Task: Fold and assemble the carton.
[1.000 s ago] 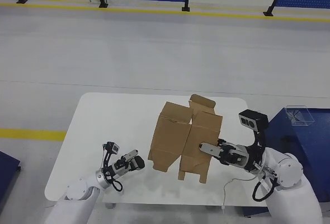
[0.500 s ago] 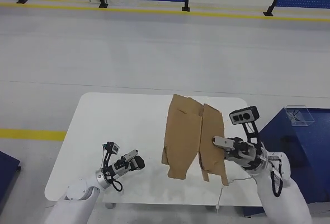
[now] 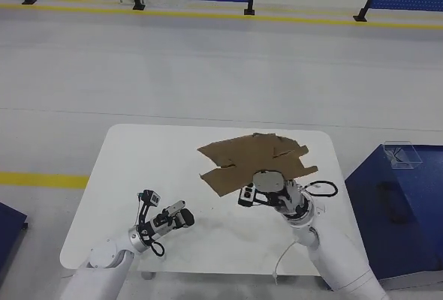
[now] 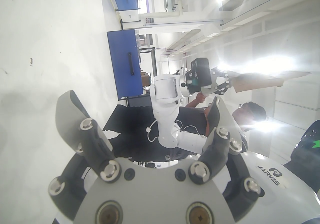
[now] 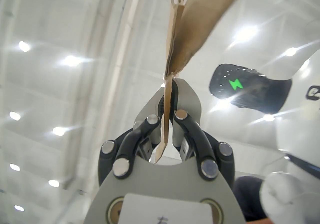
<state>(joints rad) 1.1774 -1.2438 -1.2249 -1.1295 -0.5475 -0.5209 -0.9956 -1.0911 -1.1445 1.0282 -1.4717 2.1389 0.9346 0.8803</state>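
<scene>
Bright, even light falls on the white table in the top view. In both wrist views ceiling lamps flare into starbursts, glare washes the carton, and straight lines bow at the edges.

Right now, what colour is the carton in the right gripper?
The carton is plain brown, best seen in the top view.

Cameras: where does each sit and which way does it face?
Top view: above the arms, looking down at the table; shows the left gripper, and the right gripper holding the carton.
Left wrist view: on the left wrist, facing across to the right gripper; own open fingers in front.
Right wrist view: on the right wrist, facing up at ceiling lights; own fingers clamp the carton's edge.
Shared: both wrist views show the right gripper shut on the carton.
</scene>
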